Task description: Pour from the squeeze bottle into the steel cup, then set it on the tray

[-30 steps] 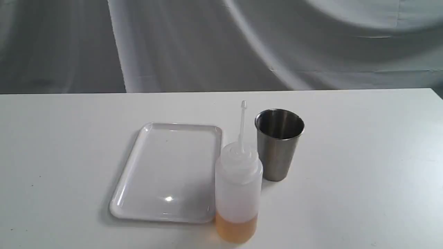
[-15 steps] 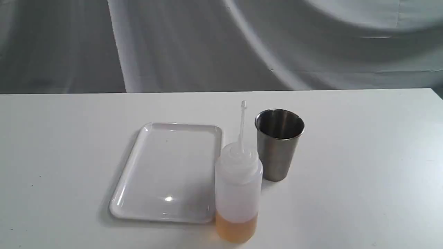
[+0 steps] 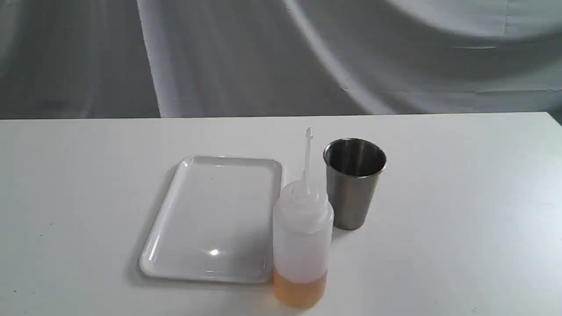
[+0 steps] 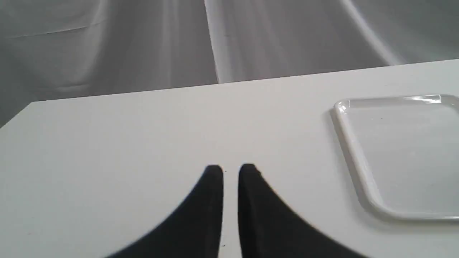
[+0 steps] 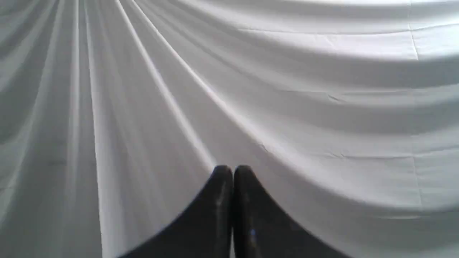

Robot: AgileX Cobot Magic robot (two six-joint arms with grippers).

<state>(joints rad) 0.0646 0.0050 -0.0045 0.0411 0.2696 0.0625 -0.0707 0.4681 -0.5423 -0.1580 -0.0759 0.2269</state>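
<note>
Cloth (image 3: 263,57): grey folds fill the upper frame.
Worktop (image 3: 461,197): white, across the lower frame.
Tray (image 3: 206,210): lies flat at centre-left, long axis running up the frame; the bottle hides its lower right corner.
Squeeze bottle (image 3: 302,245): upright at lower centre, long axis vertical, nozzle pointing up, amber liquid at the base.
Steel cup (image 3: 351,193): upright, mouth up, just right of the bottle; contents hard to make out.
Left fingers (image 4: 213,200): slightly parted, holding nothing.
Right fingers (image 5: 222,200): pressed together, facing cloth.
</note>
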